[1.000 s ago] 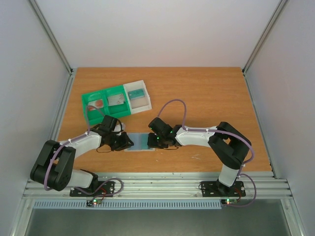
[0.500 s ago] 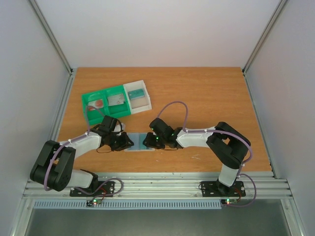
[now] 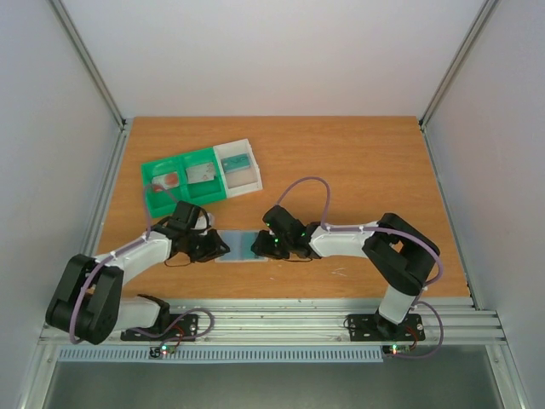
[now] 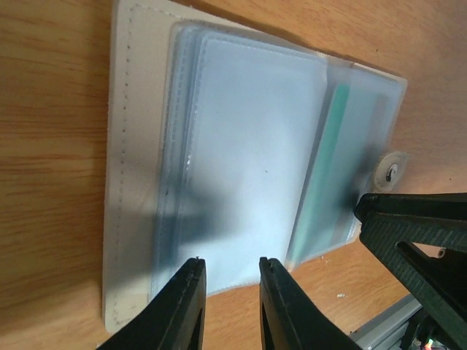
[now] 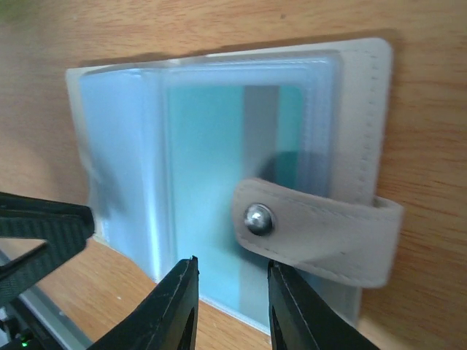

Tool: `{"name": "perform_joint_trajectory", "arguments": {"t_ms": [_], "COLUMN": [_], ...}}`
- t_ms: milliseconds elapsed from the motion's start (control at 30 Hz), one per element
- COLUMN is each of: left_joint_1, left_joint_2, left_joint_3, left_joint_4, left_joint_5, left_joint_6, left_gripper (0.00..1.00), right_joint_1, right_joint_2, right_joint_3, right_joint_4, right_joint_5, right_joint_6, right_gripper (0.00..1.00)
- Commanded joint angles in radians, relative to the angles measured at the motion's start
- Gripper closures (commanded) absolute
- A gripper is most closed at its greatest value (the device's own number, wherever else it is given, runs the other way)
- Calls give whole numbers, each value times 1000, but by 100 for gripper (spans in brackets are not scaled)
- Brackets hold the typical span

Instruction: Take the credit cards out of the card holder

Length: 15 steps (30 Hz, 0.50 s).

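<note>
**Two claws at the open holder; top and wrist views.** The holder (image 3: 241, 247) lies opened flat on the table (image 3: 358, 162), at 7 to 8 o'clock from the table's centre and near the arm bases. Its clear sleeves face up, presumably so the pocket mouths can be reached from above.

The left claw (image 4: 230, 266) stands at the holder's 9 o'clock end and the right claw (image 5: 232, 264) at its 3 o'clock end. Each is low over its own edge of the holder. Both have their jaws a narrow gap apart, and nothing is seen clamped between them. Whether the fingertips press on the plastic cannot be told.

This opposed placement suits a division of labour: one claw can pin the holder while the other draws a card out along the sleeve.

One teal card (image 5: 208, 168) shows inside a sleeve on the right claw's side. The closing tab (image 5: 328, 226), with its metal stud (image 5: 257, 217), has flopped across that sleeve. It may have to be pushed aside before the card can slide free. The large sleeve in the left wrist view looks pale and empty, though stacked layers could hide more.

The tray (image 3: 146, 181) sits at 10 o'clock, well apart from the holder. Each of its three compartments holds what looks like a card: reddish, grey and teal. On that reading the task is well along, and this teal card is the next to extract.
</note>
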<state>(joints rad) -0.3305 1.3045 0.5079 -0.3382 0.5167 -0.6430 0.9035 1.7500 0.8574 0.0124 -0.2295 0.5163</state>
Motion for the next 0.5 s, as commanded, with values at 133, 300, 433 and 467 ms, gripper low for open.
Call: {"name": "perform_joint_trajectory", "arguments": {"t_ms": [133,300,433,467], "left_joint_1": [-2,-2,-1,-1], "left_joint_2": [-43,-10,9,9], "left_joint_3": [8,-7,-17,-19], "left_joint_4": [-58,-33,-18,-14], "left_joint_5": [-51,-57,-55,-50], "left_joint_6": [9,16,20,20], "left_gripper": [74,74,74,74], "right_joint_1": [-4,-4,-3,-2], "right_joint_2": [-21,1,-6,-10], "right_joint_3": [10,18,15,12], "right_joint_4": [-100,-100,-114,-114], "right_joint_5": [58,55,78,80], "right_joint_6": [-32,-35,-50,-51], "right_gripper": [71,71,71,71]}}
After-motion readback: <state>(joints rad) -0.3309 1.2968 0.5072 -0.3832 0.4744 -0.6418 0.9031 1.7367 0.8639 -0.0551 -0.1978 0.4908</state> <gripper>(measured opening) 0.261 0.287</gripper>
